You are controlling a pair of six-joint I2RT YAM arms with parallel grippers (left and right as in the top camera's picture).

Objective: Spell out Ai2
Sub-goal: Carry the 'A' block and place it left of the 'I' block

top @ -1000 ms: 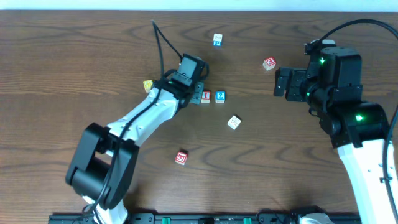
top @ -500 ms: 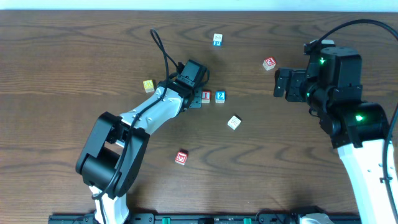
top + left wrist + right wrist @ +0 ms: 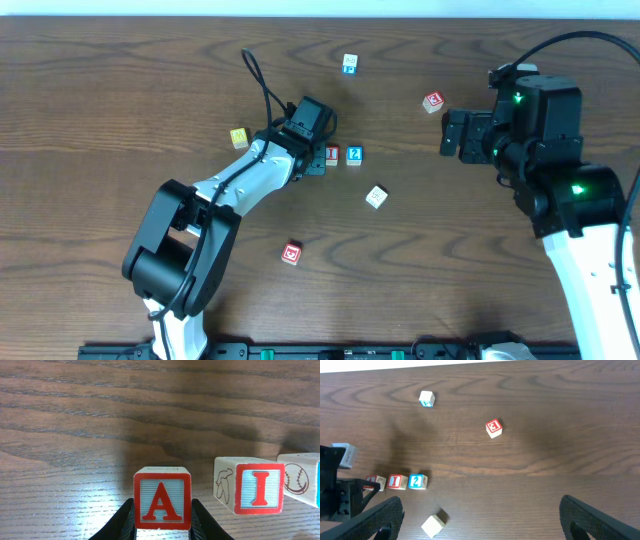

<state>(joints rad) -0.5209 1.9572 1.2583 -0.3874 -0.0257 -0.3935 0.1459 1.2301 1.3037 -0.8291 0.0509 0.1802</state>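
The red "A" cube (image 3: 162, 505) stands on the table between the fingers of my left gripper (image 3: 162, 522), which is shut on it. The red "I" cube (image 3: 255, 491) stands a small gap to its right, and the blue "2" cube (image 3: 302, 482) stands a small gap from the I at the frame's edge. From overhead the left gripper (image 3: 313, 160) hides the A; the I (image 3: 332, 155) and the 2 (image 3: 354, 155) sit in a row beside it. The right wrist view shows the A (image 3: 374, 482), I (image 3: 395, 481) and 2 (image 3: 417, 481) in line. My right gripper (image 3: 455, 133) is open and empty, held high at the right.
A yellow cube (image 3: 238, 137) lies left of the left arm. A teal-marked cube (image 3: 349, 64) is at the back. A red-marked cube (image 3: 433, 102) is near the right gripper and another (image 3: 291, 254) at the front. A plain white cube (image 3: 376, 197) lies below the row.
My left arm swung and its gripper moved down with the A, uncovering the yellow cube. The right arm has not moved.
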